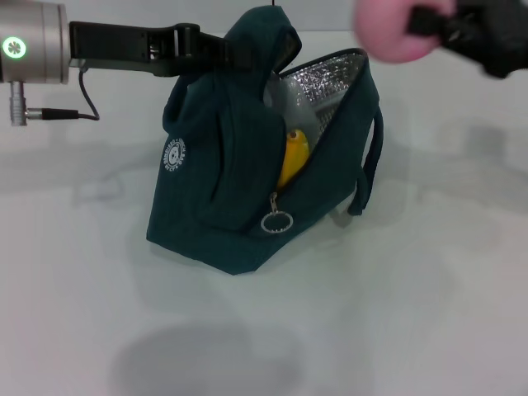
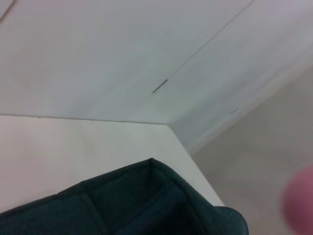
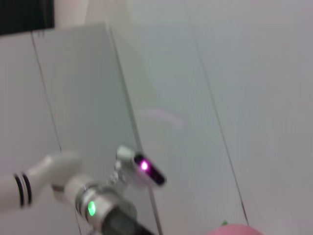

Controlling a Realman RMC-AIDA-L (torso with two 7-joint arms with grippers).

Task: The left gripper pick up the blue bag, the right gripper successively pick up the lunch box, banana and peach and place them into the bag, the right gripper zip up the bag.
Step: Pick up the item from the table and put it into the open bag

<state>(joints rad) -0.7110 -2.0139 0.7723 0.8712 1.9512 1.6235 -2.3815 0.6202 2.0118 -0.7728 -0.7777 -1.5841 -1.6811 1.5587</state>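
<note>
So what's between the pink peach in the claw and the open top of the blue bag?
Nothing, just air. In the head view, the round pink peach held by the right claw hangs above and beside the dark blue fabric bag's opening.

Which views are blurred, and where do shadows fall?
Head view: the peach in the right pincer is smeared by motion; the blue bag, banana and zipper ring are sharp; a soft round shadow lies on the table in front of the bag. Left wrist view: the peach is a soft pink blob. Right wrist view: blurred throughout.
</note>
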